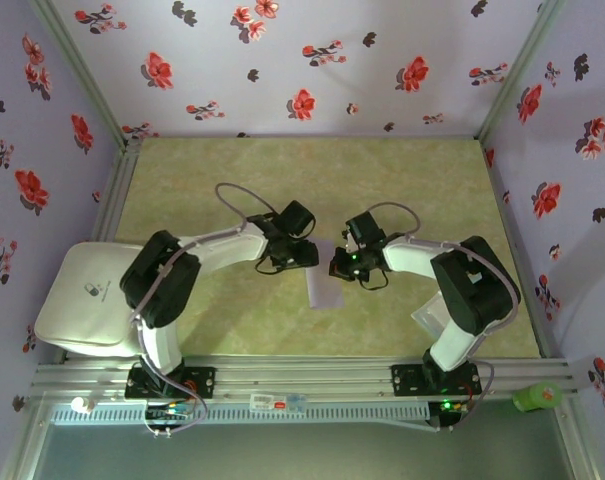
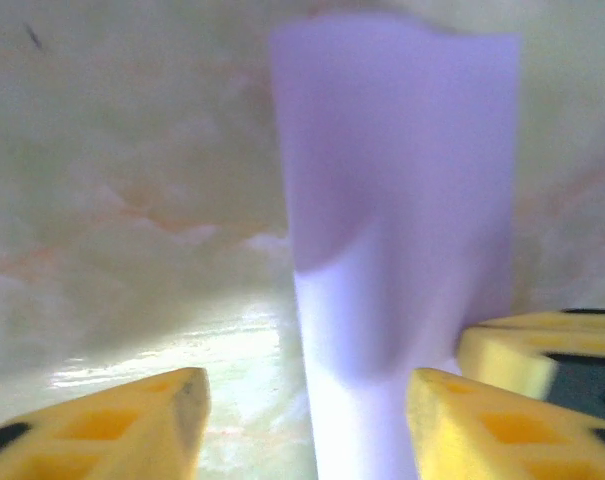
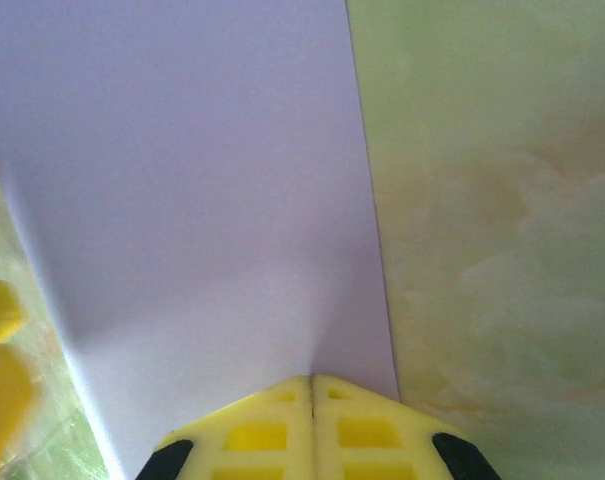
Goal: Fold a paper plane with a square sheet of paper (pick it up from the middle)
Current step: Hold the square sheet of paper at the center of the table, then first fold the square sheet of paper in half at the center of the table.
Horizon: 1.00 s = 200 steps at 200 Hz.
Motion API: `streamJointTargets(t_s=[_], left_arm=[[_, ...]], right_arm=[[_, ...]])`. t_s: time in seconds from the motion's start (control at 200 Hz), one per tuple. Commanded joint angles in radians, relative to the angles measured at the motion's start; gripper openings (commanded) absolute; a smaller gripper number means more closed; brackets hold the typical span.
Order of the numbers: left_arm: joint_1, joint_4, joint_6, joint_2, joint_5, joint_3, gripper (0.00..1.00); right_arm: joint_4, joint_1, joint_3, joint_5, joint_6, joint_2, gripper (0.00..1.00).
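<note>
The square sheet of paper [image 1: 326,287] is pale lavender and looks like a narrow rectangle on the green table between the two arms. My right gripper [image 3: 312,384] is shut on the near edge of the sheet [image 3: 202,200], which spreads away from its yellow fingertips. My left gripper [image 2: 307,420] is open, and the sheet [image 2: 392,240] rises curved between its fingers, close to the right-hand finger [image 2: 472,425]. From above, the left gripper [image 1: 304,255] and the right gripper [image 1: 340,266] are apart, on opposite sides of the sheet. The dart-shaped paper plane is out of view.
A white pad [image 1: 90,297] lies at the table's left edge. A whitish translucent square [image 1: 432,318] lies beside the right arm's base. A green object [image 1: 537,398] sits on the front rail. Floral walls enclose three sides.
</note>
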Motion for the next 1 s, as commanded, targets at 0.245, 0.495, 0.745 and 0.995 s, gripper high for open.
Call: streamJointTargets(t_s=[0.245, 0.495, 0.745, 0.995], left_arm=[[0.033, 0.422, -0.125, -0.120, 0.248, -0.178, 0.00], [0.033, 0.585, -0.194, -0.032, 0.337, -0.248, 0.00], [0.032, 0.572, -0.168, -0.005, 0.329, -0.290, 0.00], [0.034, 0.477, -0.090, 0.014, 0.260, -0.299, 0.00]], right_arm=[[-0.118, -0.007, -0.019, 0.090, -0.019, 0.049, 0.00], [-0.115, -0.007, -0.025, 0.097, -0.011, 0.044, 0.00], [-0.116, -0.007, -0.027, 0.097, -0.005, 0.044, 0.00], [-0.116, -0.006, -0.028, 0.100, -0.004, 0.044, 0.00]])
